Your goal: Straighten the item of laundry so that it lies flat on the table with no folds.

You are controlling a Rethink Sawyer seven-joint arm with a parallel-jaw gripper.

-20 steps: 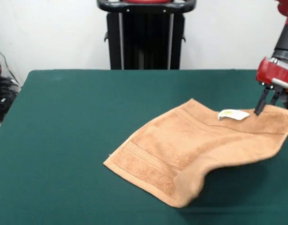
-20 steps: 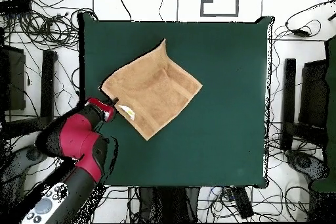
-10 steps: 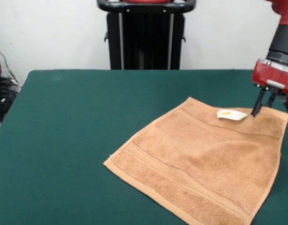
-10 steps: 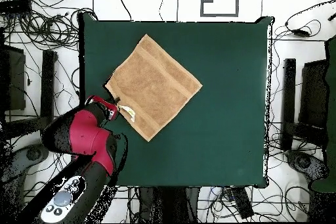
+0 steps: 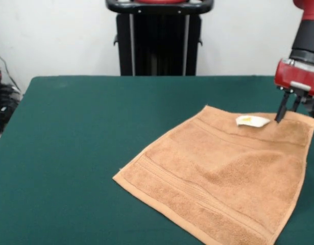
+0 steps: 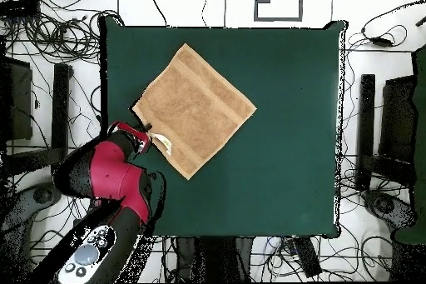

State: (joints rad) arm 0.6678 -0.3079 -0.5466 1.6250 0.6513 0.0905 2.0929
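Note:
The item of laundry [image 5: 223, 178], a light orange-tan towel, lies spread out on the green table [image 5: 85, 132] with its border bands showing. No fold is visible; its near corner is cut off by the picture's bottom edge. From overhead the towel [image 6: 193, 110] is a diamond on the table's [image 6: 291, 156] left half. A white label [image 5: 251, 121] sits by the far right corner. My gripper [image 5: 287, 115] holds that corner up, closed on the towel. Overhead, the gripper [image 6: 146, 133] is at the towel's left corner, close to the label [image 6: 160, 142].
The black pedestal [image 5: 159, 38] stands behind the table's far edge. Overhead, cables [image 6: 50, 22] and dark stands surround the table. The towel's corner and my gripper are close to the table's right edge in the front view.
The towel's raised, curled near corner has dropped and the towel is now spread out, its far right corner held up by my gripper. My gripper still holds the far right corner and has shifted slightly.

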